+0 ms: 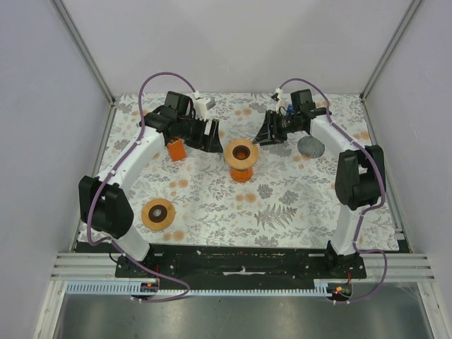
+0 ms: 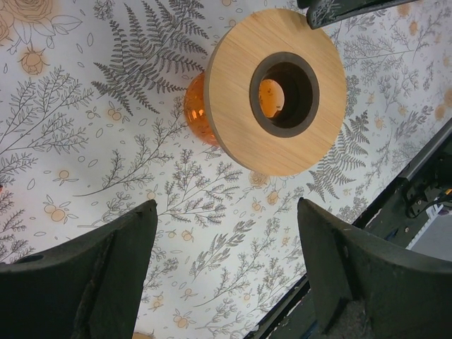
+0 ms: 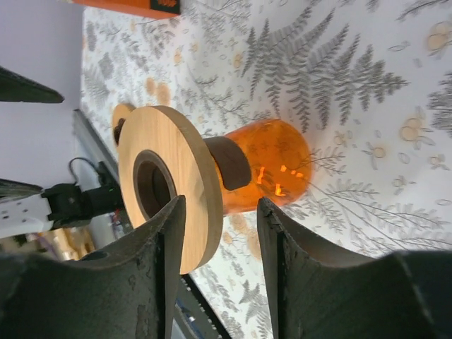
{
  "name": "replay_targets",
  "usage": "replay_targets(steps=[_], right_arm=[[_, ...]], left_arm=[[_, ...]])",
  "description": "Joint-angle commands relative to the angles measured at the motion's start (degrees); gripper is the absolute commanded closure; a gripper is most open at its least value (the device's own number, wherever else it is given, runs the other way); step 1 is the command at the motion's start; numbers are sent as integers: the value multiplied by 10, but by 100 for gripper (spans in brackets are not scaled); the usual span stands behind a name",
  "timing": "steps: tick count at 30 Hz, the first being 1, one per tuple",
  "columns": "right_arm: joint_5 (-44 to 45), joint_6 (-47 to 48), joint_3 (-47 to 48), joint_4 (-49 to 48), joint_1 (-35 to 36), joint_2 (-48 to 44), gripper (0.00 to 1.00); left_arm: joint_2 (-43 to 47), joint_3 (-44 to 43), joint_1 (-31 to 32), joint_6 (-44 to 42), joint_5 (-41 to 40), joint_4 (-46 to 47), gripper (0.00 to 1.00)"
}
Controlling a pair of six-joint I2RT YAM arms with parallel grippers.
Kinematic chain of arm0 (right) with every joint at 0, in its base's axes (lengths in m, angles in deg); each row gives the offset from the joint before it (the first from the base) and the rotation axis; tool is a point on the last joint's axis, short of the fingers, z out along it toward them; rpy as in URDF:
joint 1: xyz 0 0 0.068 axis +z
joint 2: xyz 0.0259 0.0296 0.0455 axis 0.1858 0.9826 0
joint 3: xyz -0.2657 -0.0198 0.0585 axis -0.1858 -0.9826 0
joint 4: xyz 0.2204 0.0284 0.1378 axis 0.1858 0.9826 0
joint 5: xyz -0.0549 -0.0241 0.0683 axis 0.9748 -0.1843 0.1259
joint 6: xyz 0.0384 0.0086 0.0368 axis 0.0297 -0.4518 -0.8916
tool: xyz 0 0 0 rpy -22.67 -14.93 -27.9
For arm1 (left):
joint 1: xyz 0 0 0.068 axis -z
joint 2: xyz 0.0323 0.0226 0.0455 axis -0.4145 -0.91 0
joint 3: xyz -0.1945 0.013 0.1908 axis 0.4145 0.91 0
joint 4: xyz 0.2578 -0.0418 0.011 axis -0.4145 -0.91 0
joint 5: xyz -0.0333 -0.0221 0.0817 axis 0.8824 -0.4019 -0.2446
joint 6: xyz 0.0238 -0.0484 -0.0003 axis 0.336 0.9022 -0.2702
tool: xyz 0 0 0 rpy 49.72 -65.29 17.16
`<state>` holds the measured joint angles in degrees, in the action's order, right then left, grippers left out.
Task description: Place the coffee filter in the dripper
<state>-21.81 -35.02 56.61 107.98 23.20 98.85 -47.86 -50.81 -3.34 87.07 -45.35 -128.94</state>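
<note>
The dripper point(image 1: 241, 159) is an orange glass body with a wooden ring on top, standing mid-table. It also shows in the left wrist view point(image 2: 275, 92) and the right wrist view point(image 3: 212, 176). A grey round object point(image 1: 311, 146), apparently the coffee filter, lies on the table to the right of the dripper, beside the right arm. My left gripper point(image 1: 212, 134) point(image 2: 227, 208) is open and empty just left of the dripper. My right gripper point(image 1: 263, 135) point(image 3: 220, 205) is open and empty just right of it, its jaws level with the ring's edge.
An orange box point(image 1: 175, 150) point(image 3: 134, 6) stands left of the dripper under the left arm. A second wooden ring point(image 1: 158, 213) point(image 3: 120, 116) lies near the front left. The right gripper's tip point(image 2: 339, 8) shows just beyond the dripper in the left wrist view. White walls enclose the floral table point(image 1: 282, 205).
</note>
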Motion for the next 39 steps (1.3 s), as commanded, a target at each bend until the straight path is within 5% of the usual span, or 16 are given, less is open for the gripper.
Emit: replay_targets(steps=[1,7,13,20,39], right_arm=[[100,58,51,49,-4,-57,46],[334,128,50,79,-29,-108,32],[510,155,25,82,-80,-107,33],[480,152,35,87,-141,-55,41],[481,160,70,95,-162,20,49]], left_arm=[[3,-11,3,-4,6,4,15],[16,-9,2,-16,-14,2,15],[20,-9,3,-35,-14,2,15],[23,-6,3,-37,-16,3,16],[28,-6,3,-41,-24,2,17]])
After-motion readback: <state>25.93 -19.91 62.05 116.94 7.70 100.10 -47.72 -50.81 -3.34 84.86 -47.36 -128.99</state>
